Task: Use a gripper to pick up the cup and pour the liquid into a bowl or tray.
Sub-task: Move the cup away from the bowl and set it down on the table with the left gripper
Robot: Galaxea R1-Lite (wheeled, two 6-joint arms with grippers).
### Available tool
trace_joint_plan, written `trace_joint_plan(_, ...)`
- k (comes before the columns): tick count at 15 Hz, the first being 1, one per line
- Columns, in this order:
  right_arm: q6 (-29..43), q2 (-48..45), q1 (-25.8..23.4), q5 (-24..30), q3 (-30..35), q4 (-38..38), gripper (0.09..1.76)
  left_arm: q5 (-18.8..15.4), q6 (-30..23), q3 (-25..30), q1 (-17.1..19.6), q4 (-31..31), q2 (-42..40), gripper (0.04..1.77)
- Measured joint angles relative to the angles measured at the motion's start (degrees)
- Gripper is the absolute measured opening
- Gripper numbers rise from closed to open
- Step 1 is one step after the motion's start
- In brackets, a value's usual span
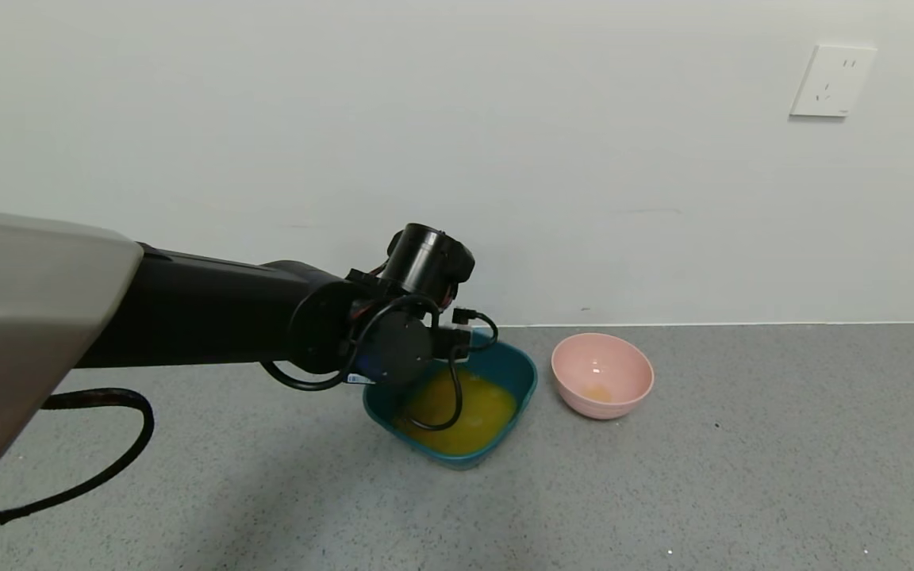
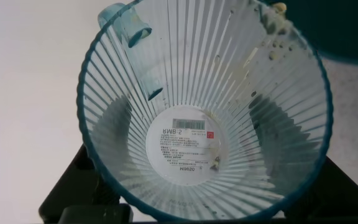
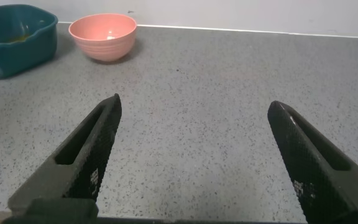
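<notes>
surface: grey speckled table top | on it: teal basin (image 1: 522, 381); pink bowl (image 1: 602, 375) just beside it

The dark teal rounded-square plastic basin (image 1: 522, 379) and the round pink plastic bowl (image 1: 602, 375) sit close together near the far wall, a narrow gap between them. The left tool (image 1: 457, 337) hangs over the basin. Grey speckled bench (image 1: 782, 444) lies open on the right.
</notes>
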Motion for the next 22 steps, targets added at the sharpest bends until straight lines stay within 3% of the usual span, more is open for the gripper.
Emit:
trace_joint_plan(6,0.0,0.0,0.0,0.0,0.0,0.0,1.71,-7.13,-18.58,0.43,-0.59,0.59,-1.29,1.31)
trace_joint_plan(11,0.0,0.0,0.0,-0.02,0.0,0.0,1.71,-10.03,-31.93,2.45,-0.26,0.48,-4.33,1.31)
trace_joint_plan(20,0.0,0.0,0.0,0.0,-0.05,0.01,1.71,-16.52,-54.64,11.93,3.44,-0.02,-15.98,1.31)
trace_joint_plan(22,0.0,0.0,0.0,-0.02,-0.02,0.0,1.71,-18.12,-57.44,14.28,5.16,-0.06,-18.99,1.31)
